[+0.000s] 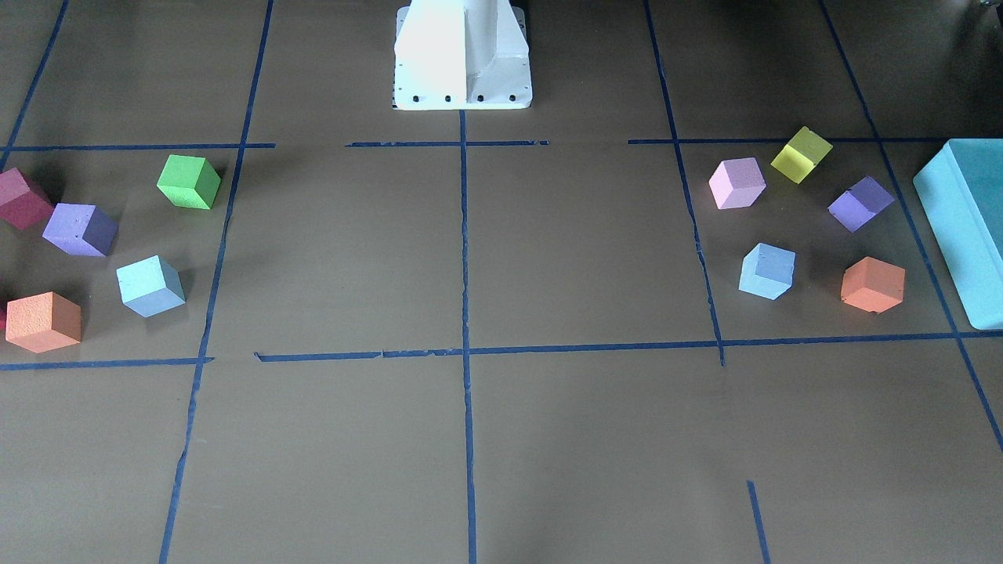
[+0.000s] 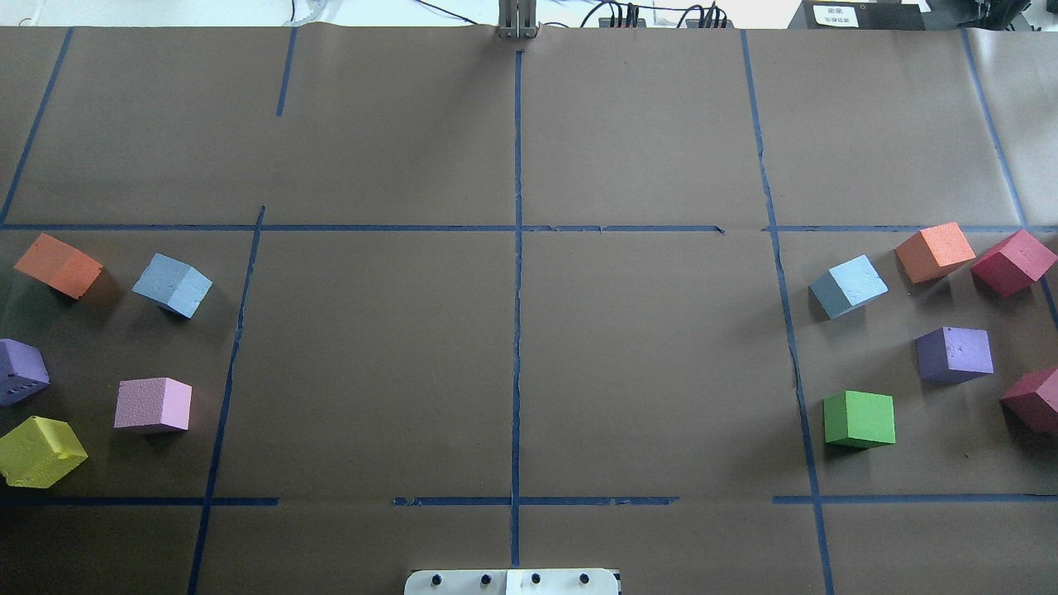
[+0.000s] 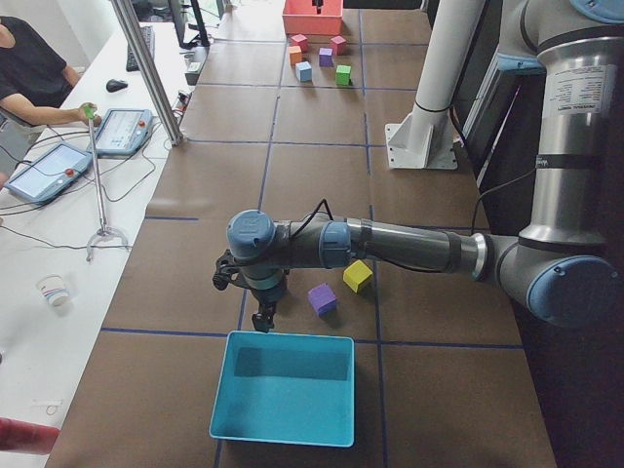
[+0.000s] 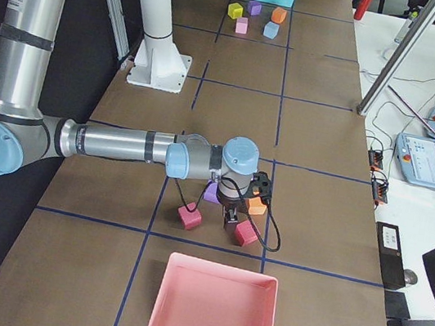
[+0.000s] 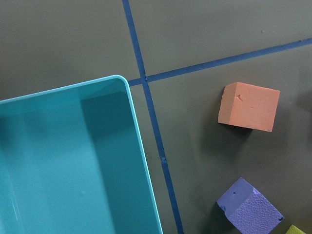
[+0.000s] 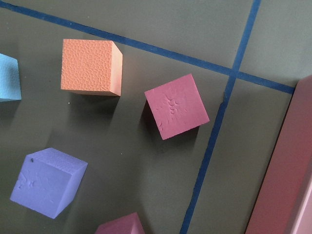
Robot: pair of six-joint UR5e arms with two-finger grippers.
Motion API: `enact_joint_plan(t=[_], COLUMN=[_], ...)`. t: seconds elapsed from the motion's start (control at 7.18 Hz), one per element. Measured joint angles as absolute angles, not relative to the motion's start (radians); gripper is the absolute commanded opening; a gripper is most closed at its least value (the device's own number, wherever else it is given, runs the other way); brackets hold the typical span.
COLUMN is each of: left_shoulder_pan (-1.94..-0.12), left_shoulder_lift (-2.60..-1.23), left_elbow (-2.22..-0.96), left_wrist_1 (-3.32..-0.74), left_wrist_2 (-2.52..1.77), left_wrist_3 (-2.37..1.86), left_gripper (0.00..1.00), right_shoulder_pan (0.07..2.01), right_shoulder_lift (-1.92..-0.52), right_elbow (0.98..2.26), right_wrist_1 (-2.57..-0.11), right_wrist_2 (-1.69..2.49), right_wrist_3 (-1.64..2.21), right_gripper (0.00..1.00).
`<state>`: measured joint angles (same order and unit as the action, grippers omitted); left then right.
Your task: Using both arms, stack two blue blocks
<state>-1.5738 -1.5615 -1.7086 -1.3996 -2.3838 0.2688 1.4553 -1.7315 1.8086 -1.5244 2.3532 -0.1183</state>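
Observation:
One pale blue block (image 2: 172, 284) lies among the cubes on my left side; it shows in the front view (image 1: 767, 271). The other blue block (image 2: 848, 286) lies on my right side; it shows in the front view (image 1: 150, 286) and at the edge of the right wrist view (image 6: 7, 78). My left gripper (image 3: 261, 317) hangs by the teal tray's near rim, away from its blue block. My right gripper (image 4: 232, 215) hangs over the maroon cubes. Both grippers show only in side views, so I cannot tell whether they are open or shut.
A teal tray (image 5: 68, 161) stands at the left end, a pink tray (image 4: 212, 311) at the right end. On the left are orange (image 2: 58, 264), purple (image 2: 21, 372), pink (image 2: 153, 405) and yellow (image 2: 40, 450) cubes. On the right are orange (image 2: 934, 251), maroon (image 2: 1013, 262), purple (image 2: 955, 354) and green (image 2: 860, 419) cubes.

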Motion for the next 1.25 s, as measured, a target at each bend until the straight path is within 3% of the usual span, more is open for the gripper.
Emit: enact_joint_plan(t=[1.25], left_shoulder_pan=[-1.563], left_shoulder_lift=[-1.544], left_elbow=[-1.734], left_wrist_1=[-1.422], left_wrist_2=[-2.395], left_wrist_3=[0.28], left_gripper=[1.0], right_shoulder_pan=[1.403], right_shoulder_lift=[-1.702], right_elbow=[1.808], right_wrist_1=[-1.506], right_wrist_2=[2.374], right_wrist_3=[-0.068], right_gripper=[1.0])
